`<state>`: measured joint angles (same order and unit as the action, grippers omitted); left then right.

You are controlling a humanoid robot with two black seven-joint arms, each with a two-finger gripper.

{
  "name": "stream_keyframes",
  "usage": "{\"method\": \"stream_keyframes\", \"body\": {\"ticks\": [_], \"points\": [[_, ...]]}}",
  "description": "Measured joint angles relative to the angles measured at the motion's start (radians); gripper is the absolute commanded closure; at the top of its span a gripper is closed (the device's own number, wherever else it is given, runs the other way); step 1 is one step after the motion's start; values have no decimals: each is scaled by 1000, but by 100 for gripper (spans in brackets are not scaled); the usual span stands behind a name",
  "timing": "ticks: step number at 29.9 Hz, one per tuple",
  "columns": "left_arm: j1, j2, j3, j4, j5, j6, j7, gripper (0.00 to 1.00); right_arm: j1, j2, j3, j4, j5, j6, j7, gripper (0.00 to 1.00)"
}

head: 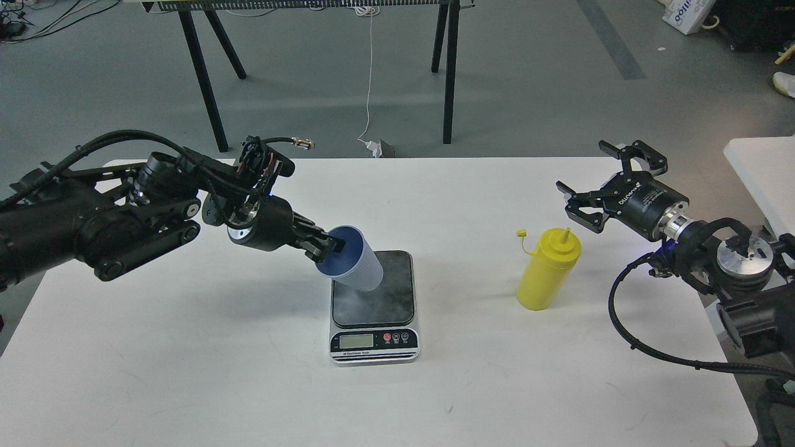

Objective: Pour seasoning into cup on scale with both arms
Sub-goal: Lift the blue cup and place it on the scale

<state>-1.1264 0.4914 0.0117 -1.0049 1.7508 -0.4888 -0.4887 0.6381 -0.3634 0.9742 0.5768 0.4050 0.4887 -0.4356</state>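
Observation:
The light blue cup is tilted, its mouth toward the left, its base over the dark platform of the scale. My left gripper is shut on the cup's rim, one finger inside the mouth. The yellow seasoning bottle stands upright on the table to the right of the scale, its tethered cap hanging off the nozzle. My right gripper is open and empty, above and to the right of the bottle, apart from it.
The white table carries only the scale and the bottle. A second white table edge is at the far right. Black trestle legs and a white cable stand on the floor behind.

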Motion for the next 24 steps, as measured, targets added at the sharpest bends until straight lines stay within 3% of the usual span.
{"method": "stream_keyframes", "body": {"ticks": [12,24], "points": [[0,-25,-1,-1,-9,0,0,91,0,2,0,0,0,0,0,1],[16,-34,-1,-1,-20,0,0,74,0,-3,1,0,0,0,0,1]]}}
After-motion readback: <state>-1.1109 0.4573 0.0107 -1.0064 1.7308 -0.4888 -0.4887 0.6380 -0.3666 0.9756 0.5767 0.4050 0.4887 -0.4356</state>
